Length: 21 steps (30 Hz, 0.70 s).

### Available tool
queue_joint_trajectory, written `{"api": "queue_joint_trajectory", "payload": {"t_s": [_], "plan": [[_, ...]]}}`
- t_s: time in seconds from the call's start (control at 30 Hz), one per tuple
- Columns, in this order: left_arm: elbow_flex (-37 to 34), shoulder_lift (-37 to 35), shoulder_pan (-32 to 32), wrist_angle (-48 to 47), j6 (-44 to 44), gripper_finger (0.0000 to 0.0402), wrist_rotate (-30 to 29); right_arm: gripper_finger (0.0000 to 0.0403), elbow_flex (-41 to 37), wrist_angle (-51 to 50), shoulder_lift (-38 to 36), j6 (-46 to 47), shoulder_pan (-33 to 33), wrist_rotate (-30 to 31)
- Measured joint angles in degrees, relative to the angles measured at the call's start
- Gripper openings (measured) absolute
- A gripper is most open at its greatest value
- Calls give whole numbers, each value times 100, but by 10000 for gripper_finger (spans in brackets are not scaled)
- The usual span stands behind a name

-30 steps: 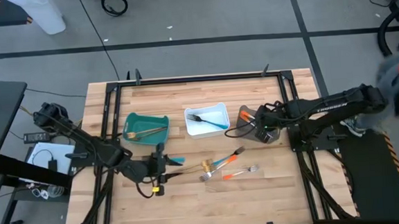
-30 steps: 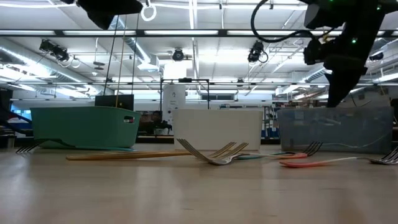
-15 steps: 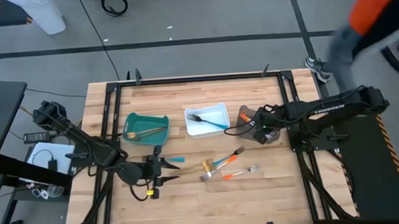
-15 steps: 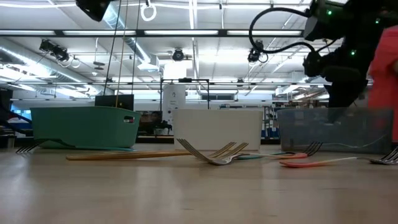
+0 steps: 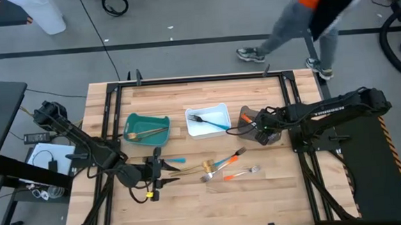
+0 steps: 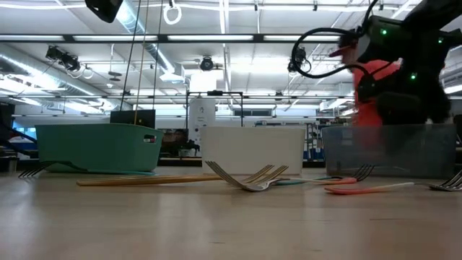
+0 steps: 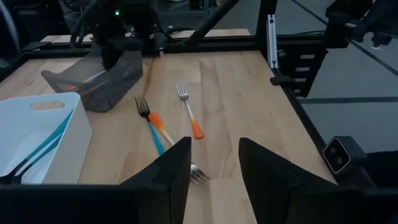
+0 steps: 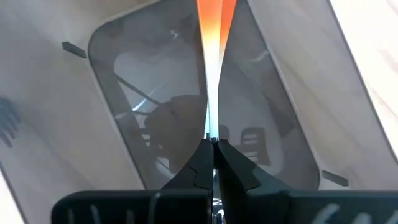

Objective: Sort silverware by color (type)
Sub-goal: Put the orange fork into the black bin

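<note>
Orange-handled slim fork point(image 8: 210, 68) pinched in the clamped right gripper point(image 5: 260, 130), held over the translucent grey-brown bin point(image 5: 251, 118) at centre right. Judged step: dropping it in; calls for parting the fingers. Lower left, left gripper point(image 5: 157, 172) parted, holding nothing, beside loose glossy silverware point(image 5: 225, 168) on pale wooden table point(image 5: 275, 185).

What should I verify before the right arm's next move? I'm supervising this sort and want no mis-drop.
1. right gripper shut on the orange-handled utensil: ok.
2. Utensil hangs over the grey bin: ok.
3. left gripper open and empty, above the table: ok.
4. Bin's other contents match orange: cannot tell.
5. Person beyond the far edge, clear of both arms: ok.
</note>
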Motion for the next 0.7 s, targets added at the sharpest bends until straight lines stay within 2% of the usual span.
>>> {"api": "queue_joint_trajectory", "payload": {"t_s": [0.33, 0.7], "plan": [[0, 0, 9, -2, 46, 144, 0, 18, -282, 470, 0, -1, -51, -303], [0, 0, 9, -2, 46, 144, 0, 115, -284, 530, 0, -16, -71, -384]]}}
